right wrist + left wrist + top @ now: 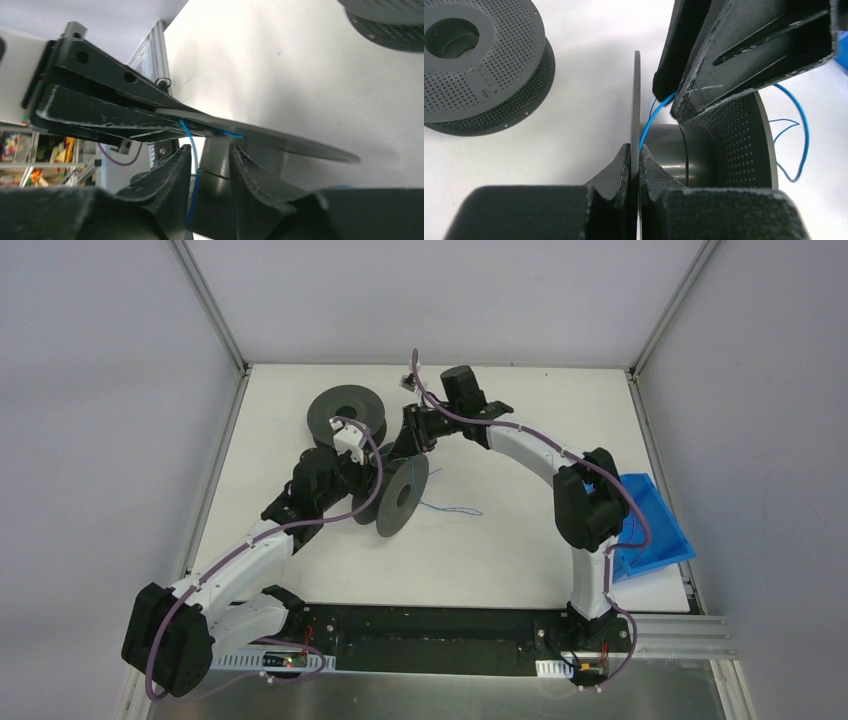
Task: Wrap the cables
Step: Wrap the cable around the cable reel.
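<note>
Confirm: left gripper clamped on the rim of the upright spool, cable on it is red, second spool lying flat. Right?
No, the cable is blue, not red; the left wrist view shows it. The rest stands: left gripper is clamped on the rim of the upright spool, second spool lies flat.

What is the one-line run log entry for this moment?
left gripper: shut on upright spool flange | right gripper: open, beside hub | blue cable: reaches hub, loose end trailing
</note>
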